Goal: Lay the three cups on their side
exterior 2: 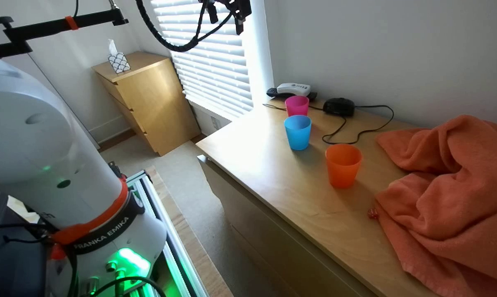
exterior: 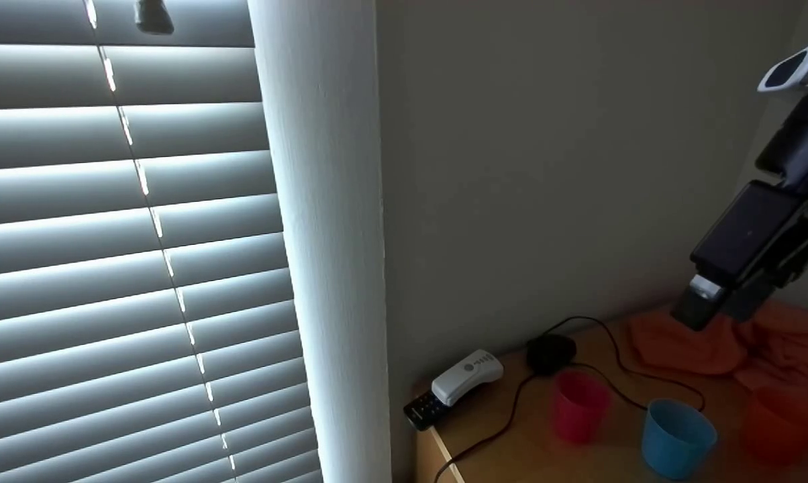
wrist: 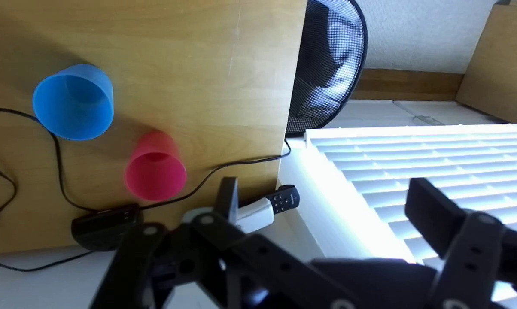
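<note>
Three cups stand upright on the wooden top (exterior 2: pixel 248 144). The pink cup (exterior: pixel 580 408) (exterior 2: pixel 297 106) (wrist: pixel 156 171) is nearest the window. The blue cup (exterior: pixel 676 441) (exterior 2: pixel 298 133) (wrist: pixel 74 103) stands between it and the orange cup (exterior: pixel 780 426) (exterior 2: pixel 343 166). The orange cup is out of the wrist view. My gripper (exterior: pixel 721 307) (exterior 2: pixel 227 22) (wrist: pixel 325 184) is open, with its fingers wide apart and nothing between them. It is raised well above the cups, touching none of them.
An orange cloth (exterior 2: pixel 446 189) lies beside the orange cup. A black device (exterior 2: pixel 338 107) with a cable (exterior 2: pixel 386 106) lies behind the cups. A white remote (exterior: pixel 468 377) and a black remote (exterior: pixel 425 409) lie by the wall. Window blinds (wrist: pixel 439 163) and a mesh basket (wrist: pixel 327 64) are past the edge.
</note>
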`<state>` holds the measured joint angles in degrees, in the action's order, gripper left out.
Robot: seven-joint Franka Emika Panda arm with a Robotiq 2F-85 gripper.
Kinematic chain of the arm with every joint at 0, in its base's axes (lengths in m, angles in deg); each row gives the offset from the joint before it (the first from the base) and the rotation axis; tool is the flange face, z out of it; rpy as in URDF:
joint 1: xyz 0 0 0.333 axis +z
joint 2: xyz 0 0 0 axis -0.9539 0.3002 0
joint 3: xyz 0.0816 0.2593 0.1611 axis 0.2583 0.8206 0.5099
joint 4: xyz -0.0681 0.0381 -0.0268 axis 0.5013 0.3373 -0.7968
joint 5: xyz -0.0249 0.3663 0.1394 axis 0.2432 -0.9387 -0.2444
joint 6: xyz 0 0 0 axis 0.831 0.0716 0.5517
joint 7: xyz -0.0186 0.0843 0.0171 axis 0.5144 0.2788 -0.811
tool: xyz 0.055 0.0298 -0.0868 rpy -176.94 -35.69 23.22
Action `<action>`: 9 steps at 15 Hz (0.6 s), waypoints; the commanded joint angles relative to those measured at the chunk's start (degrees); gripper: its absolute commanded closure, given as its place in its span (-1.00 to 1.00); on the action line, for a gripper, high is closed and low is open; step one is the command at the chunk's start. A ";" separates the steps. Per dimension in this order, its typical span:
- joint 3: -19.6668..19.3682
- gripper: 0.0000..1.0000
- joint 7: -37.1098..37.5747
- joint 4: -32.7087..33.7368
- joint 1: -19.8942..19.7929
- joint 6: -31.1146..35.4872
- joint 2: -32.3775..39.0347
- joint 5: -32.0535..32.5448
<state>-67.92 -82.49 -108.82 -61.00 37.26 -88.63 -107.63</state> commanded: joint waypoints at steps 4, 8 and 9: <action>-1.72 -1.00 1.37 -0.28 -5.10 -0.83 2.77 0.01; -2.53 -1.00 3.67 -0.52 -8.91 0.92 4.86 0.83; -2.76 -1.00 4.19 -0.49 -9.66 1.00 5.38 0.83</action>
<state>-70.02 -80.42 -108.95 -68.71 37.39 -84.44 -107.39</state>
